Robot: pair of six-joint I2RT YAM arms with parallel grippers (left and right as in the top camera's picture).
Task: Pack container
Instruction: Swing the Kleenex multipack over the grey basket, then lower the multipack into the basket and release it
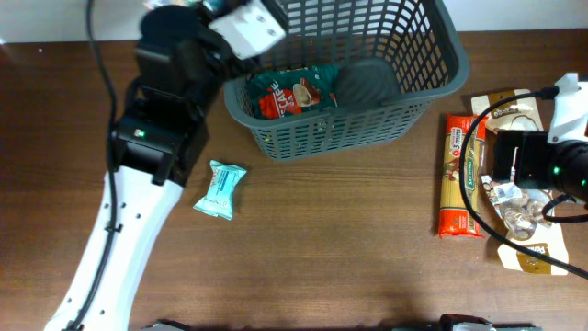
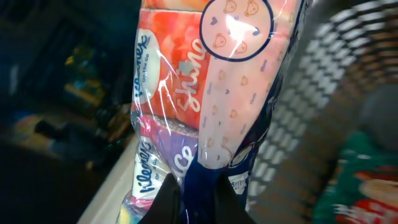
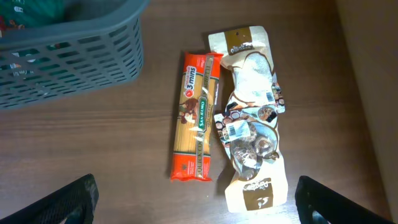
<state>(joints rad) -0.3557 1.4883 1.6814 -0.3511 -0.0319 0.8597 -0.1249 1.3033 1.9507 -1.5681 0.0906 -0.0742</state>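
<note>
1. Brown wood-grain surface (image 1: 349, 276) carries every item but the held tissue pack. The container (image 1: 432, 74), a dark grey basket with slotted sides, sits at the upper centre of the overhead view, its far end cut off by the top edge.
2. Inside the container, a green and red packet (image 1: 294, 92) leans against the near-left wall. A dark grey rounded item (image 1: 367, 83) lies just to its right.
3. Left claw (image 2: 193, 202) is pressed together on the lower edge of a tissue pack (image 2: 205, 93), which is wrapped in clear film printed orange, pink and purple. The basket's lattice shows blurred at the right of the left wrist view.
4. Left arm (image 1: 147, 156) runs from the lower left of the overhead view up to the container's left rim.
5. Teal packet (image 1: 221, 189) lies on the surface below and left of the container, just beside the left arm.
6. Spaghetti packet (image 1: 462, 175), orange-red, lies lengthwise to the right of the container and apart from it.
7. Beige pouches (image 3: 249, 68) overlap one another at the spaghetti packet's right side.
8. Right claw (image 3: 196, 183) is spread wide above these packets and pinches nothing. Its dark fingers (image 3: 74, 199) show at the lower corners of the right wrist view.
</note>
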